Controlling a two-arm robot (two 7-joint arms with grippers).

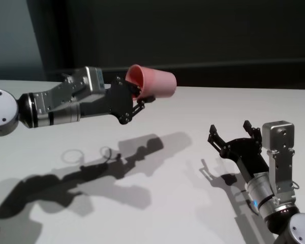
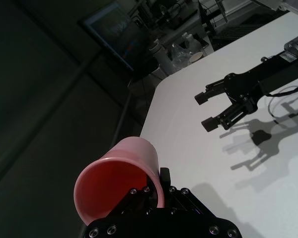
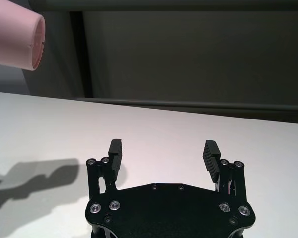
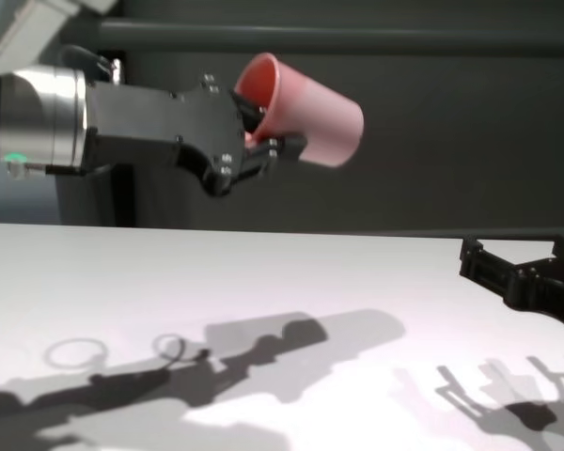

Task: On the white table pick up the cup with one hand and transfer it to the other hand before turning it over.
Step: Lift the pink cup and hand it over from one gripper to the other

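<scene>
The white table spreads wide and bare, carrying only the shadows of the arms. Above its left half the left gripper holds the pink cup in the air, well clear of the surface, clenched on the rim wall with one finger inside the mouth. The cup lies nearly on its side, base pointing toward the right. Low over the near right corner the right gripper waits, jaws spread wide and holding nothing. The pickup looks done; the handover is in hand. Next, the right gripper probably needs to rise and close around the cup's free base end before the left lets go.
</scene>
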